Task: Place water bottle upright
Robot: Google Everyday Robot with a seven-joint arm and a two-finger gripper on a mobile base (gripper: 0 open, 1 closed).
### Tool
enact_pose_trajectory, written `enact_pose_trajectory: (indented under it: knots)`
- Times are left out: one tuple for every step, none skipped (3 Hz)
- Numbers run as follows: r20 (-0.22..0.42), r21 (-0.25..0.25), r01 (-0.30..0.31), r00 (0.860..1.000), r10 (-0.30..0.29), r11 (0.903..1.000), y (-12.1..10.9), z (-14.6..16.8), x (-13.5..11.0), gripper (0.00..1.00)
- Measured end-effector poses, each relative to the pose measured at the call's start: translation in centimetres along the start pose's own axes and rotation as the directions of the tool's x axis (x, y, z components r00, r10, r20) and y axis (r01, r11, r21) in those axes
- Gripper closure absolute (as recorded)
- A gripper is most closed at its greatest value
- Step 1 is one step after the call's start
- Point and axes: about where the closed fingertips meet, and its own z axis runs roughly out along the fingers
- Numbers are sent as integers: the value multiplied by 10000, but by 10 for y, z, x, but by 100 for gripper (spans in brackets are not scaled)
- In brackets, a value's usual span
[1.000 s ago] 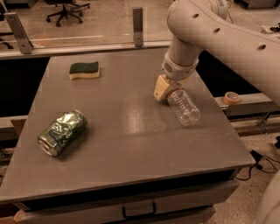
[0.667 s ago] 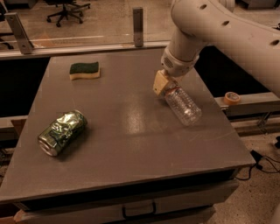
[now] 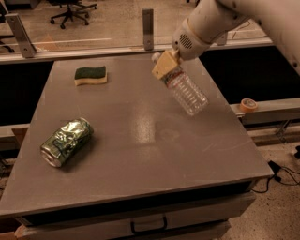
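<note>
desk [image 3: 140,154] front edge nearest, drawer handle [image 3: 149,226] under it. crushed green can [image 3: 65,141] lies on its side near-left, one end facing the camera, contents not visible. water bottle [image 3: 186,90] is right of centre, further back, tilted: white cap up-left, base down-right toward the camera. it's clear and ribbed, grey desk shows through, can't tell if there's anything in it. claw [image 3: 165,64] sits at the bottle's neck, tan fingers [image 3: 162,66] closed on it just below the cap, white arm [image 3: 206,23] coming in from top right. can't tell if the base touches the desk. sponge [image 3: 90,75], green top on yellow, flat at far-left, well apart from the rest. tape roll [image 3: 248,104] on the ledge off the right edge, office chair [image 3: 70,9] on the floor behind. vs 0.7 s ago: claw and bottle sit higher and a bit further left in view, bottle tipped up more; can and sponge unmoved
</note>
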Motion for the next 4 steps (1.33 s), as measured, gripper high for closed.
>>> enact_pose_trajectory:
  knots:
    - [703, -206, 797, 9945, -781, 9966, 8, -16, -23, 100]
    - [872, -437, 1010, 9915, -969, 9939, 10, -9, -23, 100]
    - [1716, -1376, 2240, 9648, -1995, 9648, 28, -5, -47, 100]
    - [3031, -1698, 4080, 8878, -3464, 8970, 37, -23, -72, 100]
